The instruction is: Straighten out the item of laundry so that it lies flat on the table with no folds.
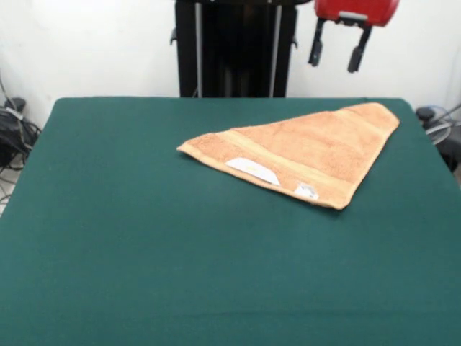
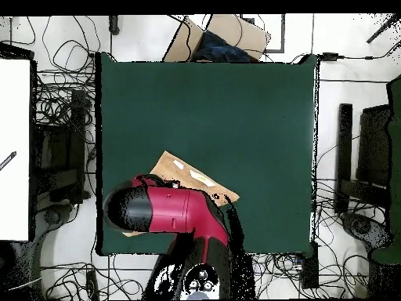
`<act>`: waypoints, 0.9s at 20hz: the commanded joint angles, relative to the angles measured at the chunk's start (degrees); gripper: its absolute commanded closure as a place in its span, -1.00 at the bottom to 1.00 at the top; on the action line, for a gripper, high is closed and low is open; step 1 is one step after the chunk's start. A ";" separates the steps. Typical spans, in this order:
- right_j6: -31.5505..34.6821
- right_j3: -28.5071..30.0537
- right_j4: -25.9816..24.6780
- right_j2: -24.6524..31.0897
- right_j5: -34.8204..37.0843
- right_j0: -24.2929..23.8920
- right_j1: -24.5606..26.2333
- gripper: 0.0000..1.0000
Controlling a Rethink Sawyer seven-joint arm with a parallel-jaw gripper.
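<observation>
One fold halves the towel (image 1: 306, 150) into a triangle near the table's (image 1: 144, 252) far edge. The gripper (image 1: 337, 52) is held high, fingers spread and empty. The top layer's corner should be pinched alone.

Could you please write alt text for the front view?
A tan terry towel lies folded into a triangle on a dark-green table, two white tags along its near edge. The open end effector hangs high above the table's far edge, apart from the towel.

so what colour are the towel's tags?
White, two tags on the tan towel; front view shows them best.
</observation>
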 commanded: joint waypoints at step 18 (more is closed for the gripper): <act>8.11 -6.10 2.92 -2.27 21.72 -2.16 -9.03 -1.00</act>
